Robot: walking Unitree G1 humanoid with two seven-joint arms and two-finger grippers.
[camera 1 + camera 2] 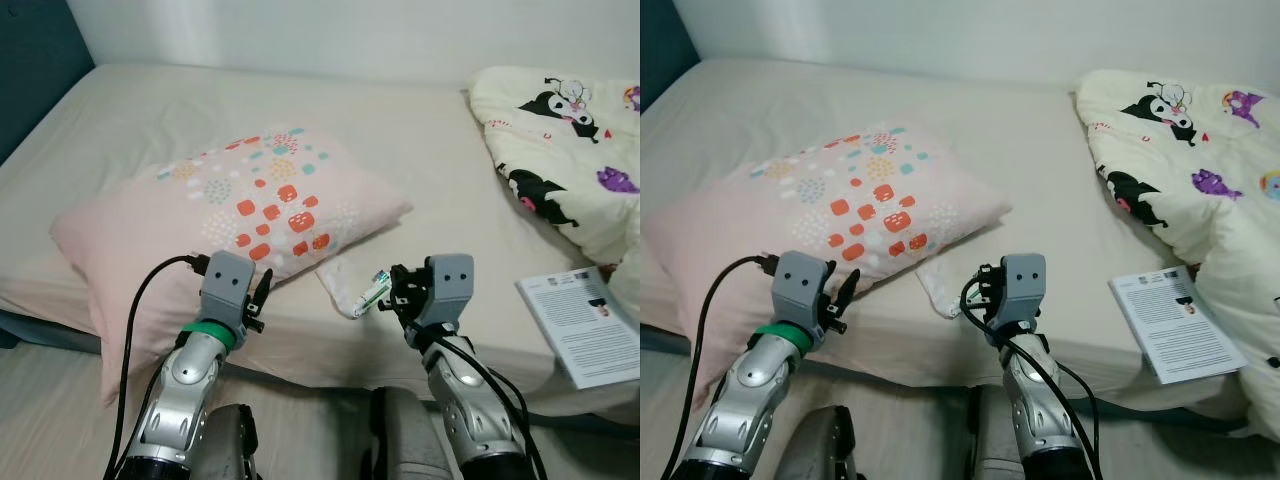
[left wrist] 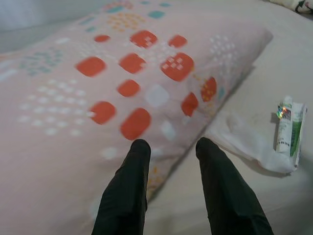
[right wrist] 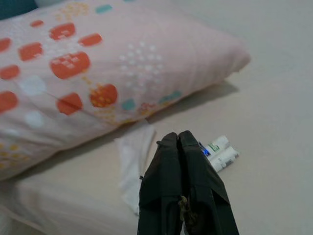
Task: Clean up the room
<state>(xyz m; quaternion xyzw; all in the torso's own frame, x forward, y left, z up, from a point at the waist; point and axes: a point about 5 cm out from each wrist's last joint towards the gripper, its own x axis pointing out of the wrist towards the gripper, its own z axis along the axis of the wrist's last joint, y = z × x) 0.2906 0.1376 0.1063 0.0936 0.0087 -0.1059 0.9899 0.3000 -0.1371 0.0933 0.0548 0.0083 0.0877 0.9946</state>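
Note:
A pink pillow [image 1: 230, 210] with red and teal dots lies near the front edge of the bed [image 1: 420, 130]. Beside its right corner sits a crumpled white cloth [image 1: 340, 285], with a small green and white tube [image 1: 375, 290] resting on it. My left gripper [image 2: 172, 143] is open and hovers just above the pillow's front edge. My right gripper [image 3: 177, 136] is shut with nothing in it. It hangs over the cloth [image 3: 132, 161], right next to the tube [image 3: 220, 152].
A cream blanket [image 1: 570, 150] with cartoon figures is bunched at the bed's right side. A white booklet [image 1: 580, 320] lies by the right front edge. A dark headboard [image 1: 30, 60] stands at the left, and pale wood floor [image 1: 50, 400] runs in front.

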